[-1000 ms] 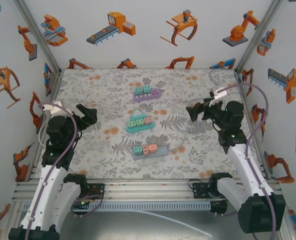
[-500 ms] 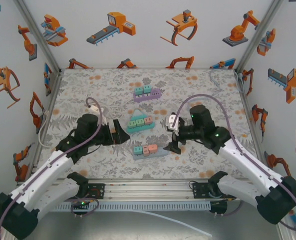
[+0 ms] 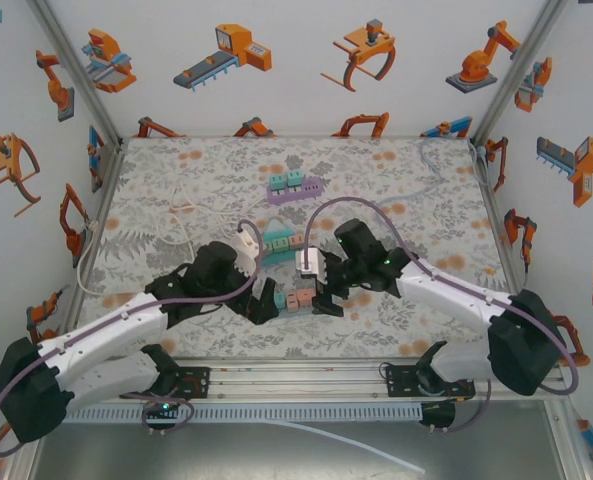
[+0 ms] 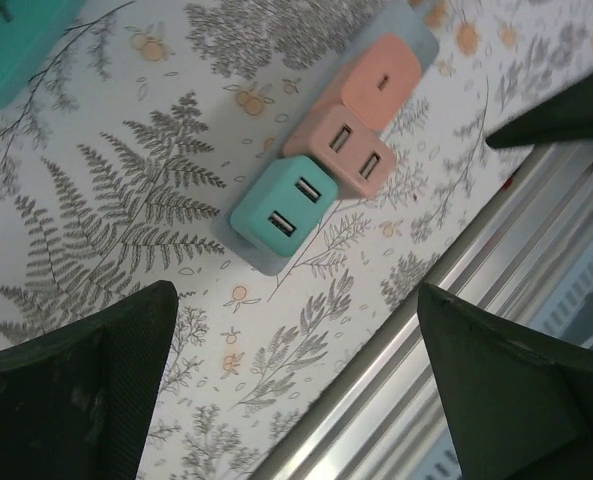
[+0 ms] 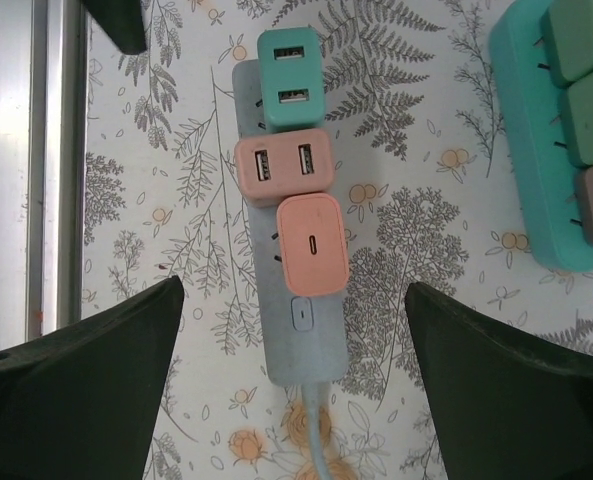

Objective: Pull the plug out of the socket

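Though parked out at the table's sides a second ago, now both converged low over the grey plastic power strip (image 3: 298,302) near the front edge: left gripper (image 3: 264,300) at its teal end, right gripper (image 3: 328,300) at its cable end. Means approach about done, pull not started (no plug lifted yet).

From the right wrist, in a row on the strip: teal two-port USB charger block (image 5: 288,78), salmon two-port charger block (image 5: 284,165), salmon single-port charger block (image 5: 313,243). Can't tell which counts as the plug; probably the single-port, being nearest the right gripper.

Right jaws wide apart, gripping nothing, straddling the strip's switch end with bare floral tablecloth (image 5: 426,230) either side. Single-port block centred in the gap, about level with the tips.

Left jaws spread fully too, empty. Teal block ahead of the gap, not between the fingers.

Likely next: right down and closed on the block, left pinning the strip
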### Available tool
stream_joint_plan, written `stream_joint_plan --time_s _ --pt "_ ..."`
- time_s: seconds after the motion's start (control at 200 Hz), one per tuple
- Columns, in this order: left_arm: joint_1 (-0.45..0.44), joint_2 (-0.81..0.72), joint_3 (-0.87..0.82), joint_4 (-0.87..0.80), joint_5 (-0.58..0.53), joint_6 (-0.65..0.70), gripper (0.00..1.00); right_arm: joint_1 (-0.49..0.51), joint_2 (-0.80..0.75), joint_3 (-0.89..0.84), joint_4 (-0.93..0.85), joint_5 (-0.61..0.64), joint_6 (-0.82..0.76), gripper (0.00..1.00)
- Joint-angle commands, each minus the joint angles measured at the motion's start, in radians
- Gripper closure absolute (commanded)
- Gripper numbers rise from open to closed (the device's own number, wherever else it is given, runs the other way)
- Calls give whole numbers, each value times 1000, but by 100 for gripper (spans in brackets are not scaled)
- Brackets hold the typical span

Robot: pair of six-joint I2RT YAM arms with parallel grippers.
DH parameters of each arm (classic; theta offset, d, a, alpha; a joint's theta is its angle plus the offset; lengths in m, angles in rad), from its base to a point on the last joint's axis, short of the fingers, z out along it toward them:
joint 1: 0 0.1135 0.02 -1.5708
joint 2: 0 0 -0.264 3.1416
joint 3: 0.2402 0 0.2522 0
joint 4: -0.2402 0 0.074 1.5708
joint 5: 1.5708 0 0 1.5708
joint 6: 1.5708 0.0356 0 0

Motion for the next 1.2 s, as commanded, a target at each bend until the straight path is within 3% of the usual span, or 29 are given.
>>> stream_joint_plan --time_s 0.0,0.33,0.421,0.581,0.776,0.906,1.021,1.197 --pt "-13 -35 -69 65 27 271 3 15 45 -3 53 -33 -15 22" --pt "-26 38 -246 445 49 481 3 30 150 2 95 -54 -20 42" --pt "-27 94 -280 552 47 492 3 33 159 -1 101 -60 -19 47" --pt "-28 248 -245 578 93 528 0 35 160 -12 123 -67 -19 56" --pt "-29 333 -253 731 120 500 8 35 165 -13 118 -81 -18 61" --pt "-31 363 -251 735 120 506 19 35 182 -18 134 -82 -8 62" --pt "-31 372 -256 746 117 505 45 36 200 -11 141 -79 4 62" --pt "-31 383 -258 740 118 520 64 35 225 11 119 -86 11 57"
